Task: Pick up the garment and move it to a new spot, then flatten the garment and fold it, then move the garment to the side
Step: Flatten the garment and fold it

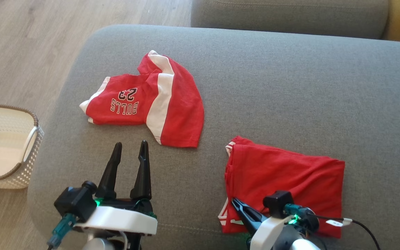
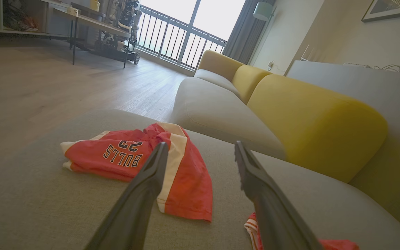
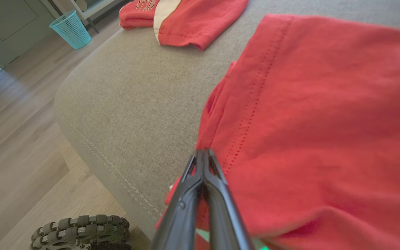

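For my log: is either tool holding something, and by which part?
Right tool seems shut on the left edge of the folded garment; left tool is open, empty.

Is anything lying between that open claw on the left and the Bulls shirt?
Nothing visible does. Just bare grey cushion lies between the open left gripper and the Bulls jersey. The folded red garment sits off to the right, pinched by the right gripper.
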